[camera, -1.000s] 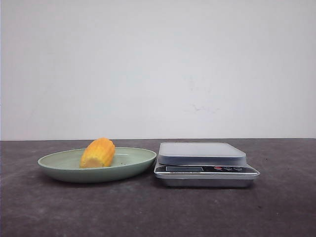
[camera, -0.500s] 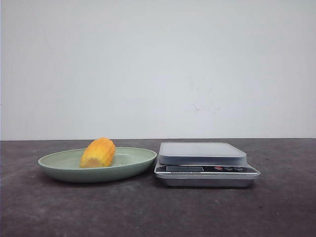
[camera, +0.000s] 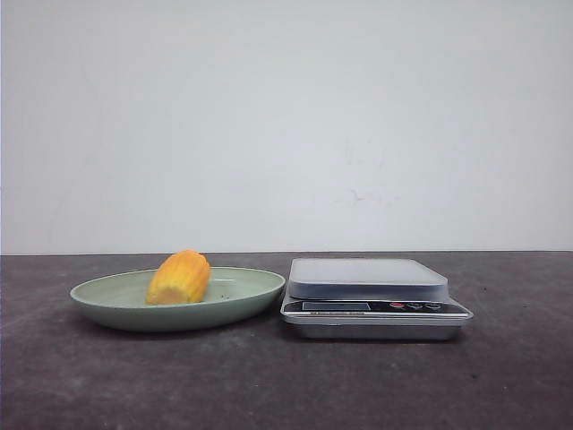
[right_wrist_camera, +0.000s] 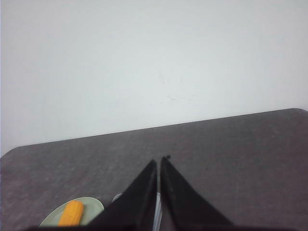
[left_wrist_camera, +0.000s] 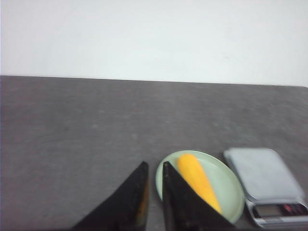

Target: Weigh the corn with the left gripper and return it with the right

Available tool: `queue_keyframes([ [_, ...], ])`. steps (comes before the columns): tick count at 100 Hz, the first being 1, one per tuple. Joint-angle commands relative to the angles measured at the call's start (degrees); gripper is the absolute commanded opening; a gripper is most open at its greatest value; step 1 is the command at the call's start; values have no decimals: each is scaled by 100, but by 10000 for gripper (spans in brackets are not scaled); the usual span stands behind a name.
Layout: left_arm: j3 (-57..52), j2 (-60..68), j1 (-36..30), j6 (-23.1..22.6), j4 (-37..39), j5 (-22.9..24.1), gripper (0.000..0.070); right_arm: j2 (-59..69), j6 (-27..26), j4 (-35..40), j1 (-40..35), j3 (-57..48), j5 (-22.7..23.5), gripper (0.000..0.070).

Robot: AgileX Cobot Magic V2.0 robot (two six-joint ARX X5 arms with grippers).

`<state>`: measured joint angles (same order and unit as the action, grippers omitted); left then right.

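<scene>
We see the corn (camera: pixel 178 278) lying on its side in a shallow pale green plate (camera: pixel 107 300) on the dark tabletop (camera: pixel 286 385), with a silver kitchen scale (camera: pixel 372 296) just beside the plate and its platform bare. Neither arm shows in the front view. In the left wrist view, the left gripper (left_wrist_camera: pixel 154 168) hangs above the tabletop with its two dark fingers (left_wrist_camera: pixel 132 197) drawn nearly together, only a thin gap between the tips and nothing held; the corn (left_wrist_camera: pixel 197 180) sits in the plate (left_wrist_camera: pixel 231 192) beyond and just off to the side of those fingertips, and the scale (left_wrist_camera: pixel 262 173) lies farther out on that same side. In the right wrist view, the right gripper (right_wrist_camera: pixel 159 162) also has its fingers (right_wrist_camera: pixel 180 202) closed to a narrow slit and holds nothing; the corn (right_wrist_camera: pixel 71 214) and plate (right_wrist_camera: pixel 94 206) lie well off to one side of its fingers, apart from them.
</scene>
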<state>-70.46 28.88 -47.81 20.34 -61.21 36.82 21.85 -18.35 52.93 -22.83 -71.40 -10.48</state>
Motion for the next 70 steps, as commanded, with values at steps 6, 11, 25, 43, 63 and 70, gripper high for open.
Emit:
queue_keyframes([
  [6, 254, -122, 619, -11, 249, 31, 6, 37, -72, -61, -22, -83, -2, 5],
  [11, 584, -289, 994, -15, 557, 31, 6, 37, -72, -61, -22, -83, -4, 5],
  [25, 2116, -1123, 2065, -188, 2229, 48, 6, 37, -74, -61, -24, -83, -4, 5],
  [43, 4190, -2291, 2959, -190, 3722, -280, 6, 37, -72, -61, -24, -83, -4, 5],
  [63, 5668, -2734, 3574, -216, 4332, -1370, 6, 37, -74, -61, -22, -83, -4, 5],
  [70, 5976, -2754, 3742, -271, 4529, -1803, 6, 39, -74, -61, -24, -83, -4, 5],
])
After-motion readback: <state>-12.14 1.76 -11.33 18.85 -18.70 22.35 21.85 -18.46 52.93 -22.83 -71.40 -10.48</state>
